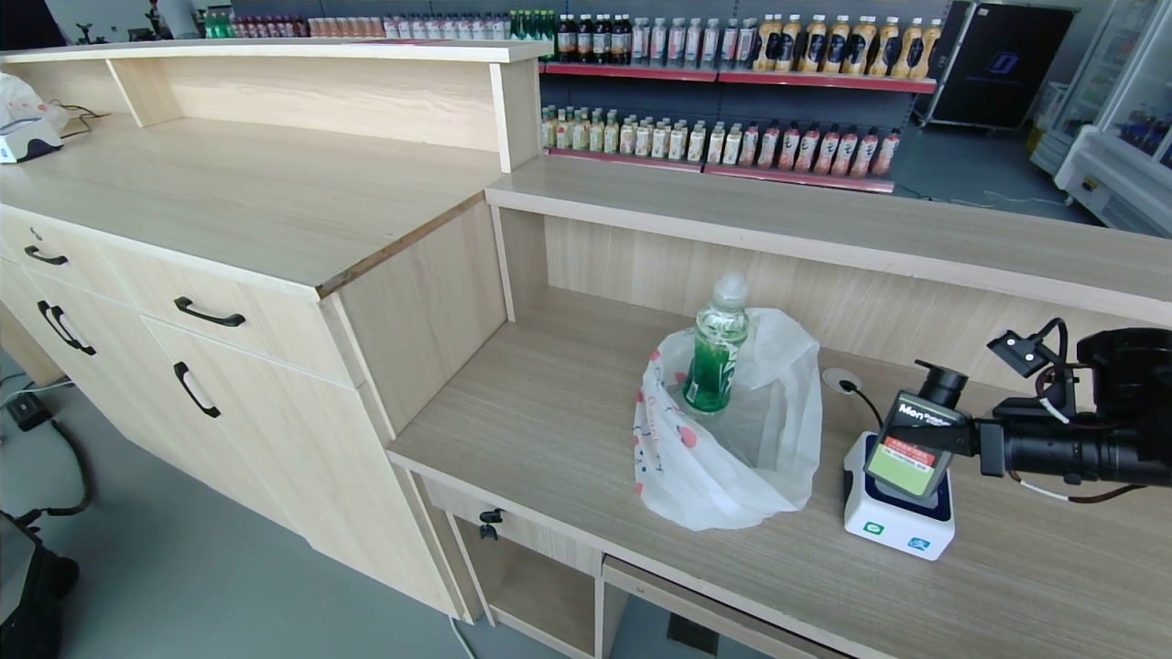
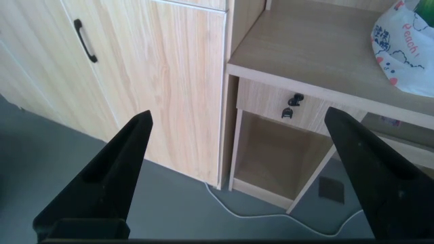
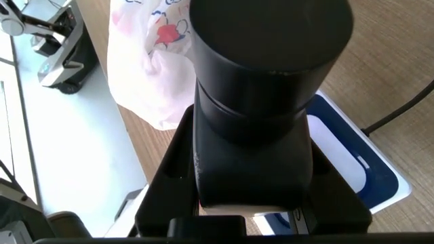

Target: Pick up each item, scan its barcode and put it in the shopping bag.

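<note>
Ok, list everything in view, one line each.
bag: 1, white with red prints, open on the counter
green bottle: 1, green, pale cap, upright in the bag
held bottle: 1, black cap, green and red label, tilted over the scanner
scanner: 1, white and blue, on the counter beside the bag
counter: 1, pale wood
handles: several, black, on the cabinet fronts
key: 1, black, in the drawer lock under the counter
drinks: many, mixed colours, on shelves behind
left gripper: 1, black, open, above the floor by the counter
right gripper: 1, black, shut on the held bottle
</note>
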You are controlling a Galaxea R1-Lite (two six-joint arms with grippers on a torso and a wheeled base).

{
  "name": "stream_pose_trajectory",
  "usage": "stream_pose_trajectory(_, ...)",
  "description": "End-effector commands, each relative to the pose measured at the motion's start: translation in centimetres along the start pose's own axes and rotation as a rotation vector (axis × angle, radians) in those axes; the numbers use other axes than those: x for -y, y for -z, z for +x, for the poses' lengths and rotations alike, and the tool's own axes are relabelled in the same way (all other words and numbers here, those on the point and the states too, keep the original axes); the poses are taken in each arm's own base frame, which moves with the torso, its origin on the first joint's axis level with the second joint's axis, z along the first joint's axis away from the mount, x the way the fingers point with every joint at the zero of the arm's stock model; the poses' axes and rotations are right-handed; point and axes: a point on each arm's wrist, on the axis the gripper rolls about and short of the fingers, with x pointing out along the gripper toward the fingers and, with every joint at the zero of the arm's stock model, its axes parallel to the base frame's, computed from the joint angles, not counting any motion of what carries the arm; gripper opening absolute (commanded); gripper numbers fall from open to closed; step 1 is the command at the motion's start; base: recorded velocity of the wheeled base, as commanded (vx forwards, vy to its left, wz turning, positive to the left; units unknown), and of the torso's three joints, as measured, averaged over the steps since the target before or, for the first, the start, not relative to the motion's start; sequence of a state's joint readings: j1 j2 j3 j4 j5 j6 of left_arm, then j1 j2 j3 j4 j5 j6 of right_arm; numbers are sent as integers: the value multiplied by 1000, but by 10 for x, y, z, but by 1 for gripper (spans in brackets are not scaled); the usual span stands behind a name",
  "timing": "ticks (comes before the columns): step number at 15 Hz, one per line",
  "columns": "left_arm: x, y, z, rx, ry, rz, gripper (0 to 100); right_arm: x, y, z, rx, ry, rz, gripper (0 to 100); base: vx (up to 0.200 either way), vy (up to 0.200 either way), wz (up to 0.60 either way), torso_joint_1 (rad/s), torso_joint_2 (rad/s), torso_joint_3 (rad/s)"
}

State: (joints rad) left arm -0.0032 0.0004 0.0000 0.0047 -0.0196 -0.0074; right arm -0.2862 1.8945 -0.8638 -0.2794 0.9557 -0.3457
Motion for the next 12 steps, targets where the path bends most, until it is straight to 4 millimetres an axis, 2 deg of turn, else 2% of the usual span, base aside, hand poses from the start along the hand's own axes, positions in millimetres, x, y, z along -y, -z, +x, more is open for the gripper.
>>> stream_pose_trajectory(1,0,0,0,-1,0,0,100,1,2,1,-3,-1,-3,0,0,0,0,0,0,0)
stream_pose_trajectory(12,0,0,0,-1,0,0,100,9,0,16,-12,-26,-14,0,0,0,0,0,0,0)
